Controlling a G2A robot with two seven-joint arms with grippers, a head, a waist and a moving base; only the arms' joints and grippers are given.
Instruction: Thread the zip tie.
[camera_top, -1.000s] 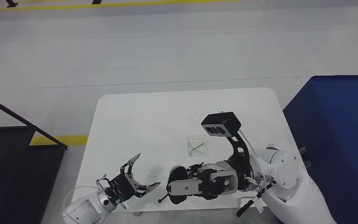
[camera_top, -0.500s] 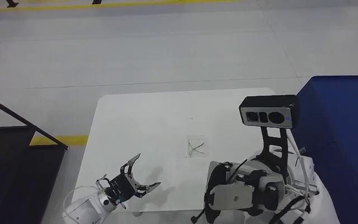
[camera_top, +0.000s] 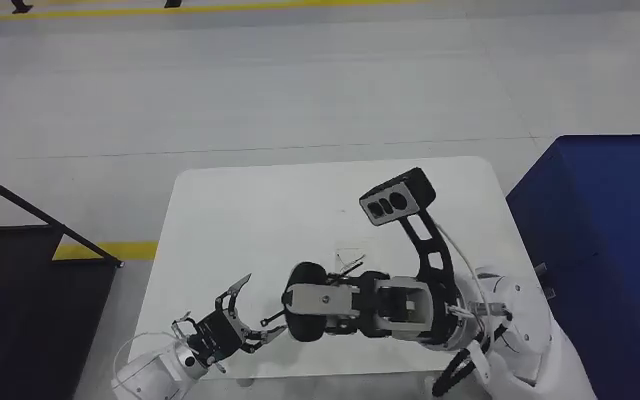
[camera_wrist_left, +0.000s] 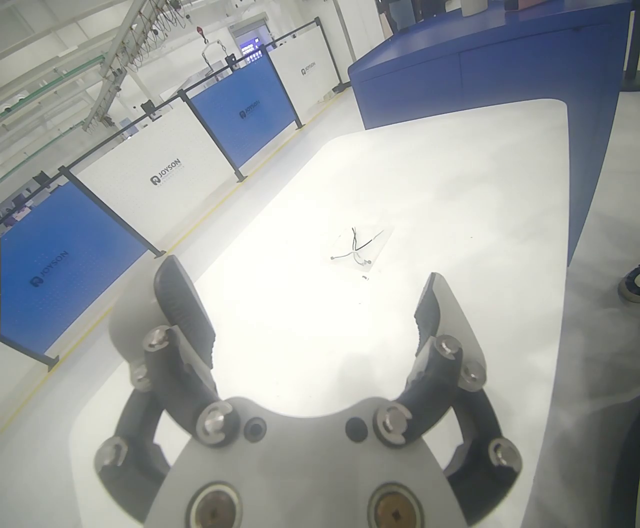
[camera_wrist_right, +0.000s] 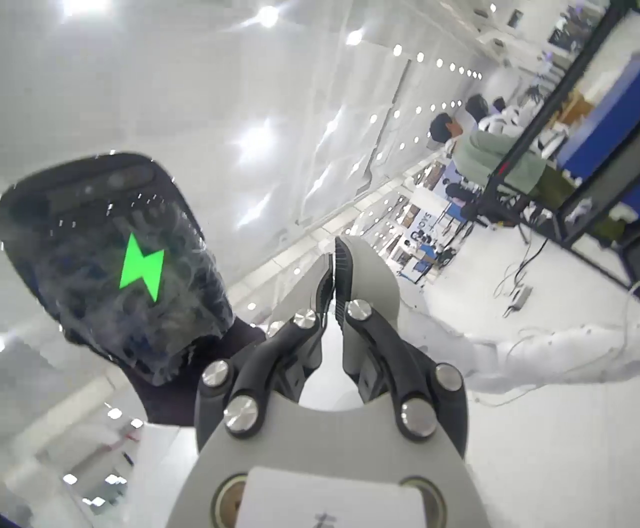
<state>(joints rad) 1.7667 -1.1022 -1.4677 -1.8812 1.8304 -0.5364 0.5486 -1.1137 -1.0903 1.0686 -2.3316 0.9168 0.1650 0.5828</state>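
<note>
White table holds two crossed zip ties.

The left gripper is hovering over the front left corner of the white surface, its fingers standing spread. The right arm is lying across the front of the surface, just beside that gripper. A thin dark zip tie, perhaps two crossed, is lying near the middle, partly hidden by the arm. A blue cabinet is standing to the right.
</note>
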